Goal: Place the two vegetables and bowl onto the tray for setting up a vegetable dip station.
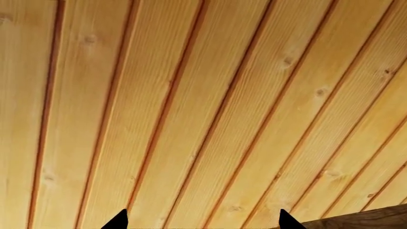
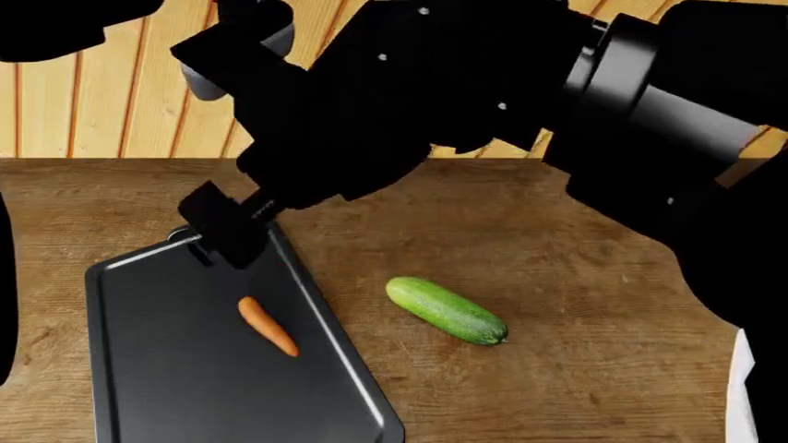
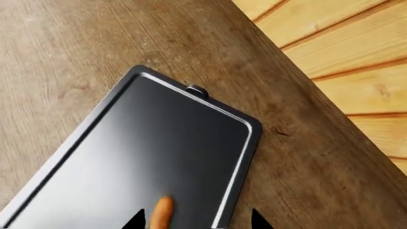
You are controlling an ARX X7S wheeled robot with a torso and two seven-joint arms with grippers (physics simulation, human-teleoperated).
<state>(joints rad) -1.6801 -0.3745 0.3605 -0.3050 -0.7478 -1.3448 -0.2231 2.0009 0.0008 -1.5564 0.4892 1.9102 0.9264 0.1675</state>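
Thin orange carrot (image 2: 268,326) lies on flat dark metal tray (image 2: 148,388), plump green cucumber (image 2: 446,310) beside it on wooden bench (image 2: 555,258); R gripper (image 3: 198,220) fingers spread w/ nothing held, L gripper (image 1: 203,220) likewise.

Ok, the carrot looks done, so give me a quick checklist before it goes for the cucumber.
1. Thin orange carrot lying inside the flat dark grey metal tray: ok.
2. Plump green cucumber still on the brown wooden counter, apart from the tray's rim: not ok, it is the next pick.
3. Right gripper empty, its fingers spread with the carrot lying loose below: ok.
4. Left gripper empty, fingers apart, facing only the pine plank wall: ok.
5. Room left on the tray for the cucumber and a bowl: ok, most of it is bare.
6. Wooden bowl located: cannot tell, no view shows it.
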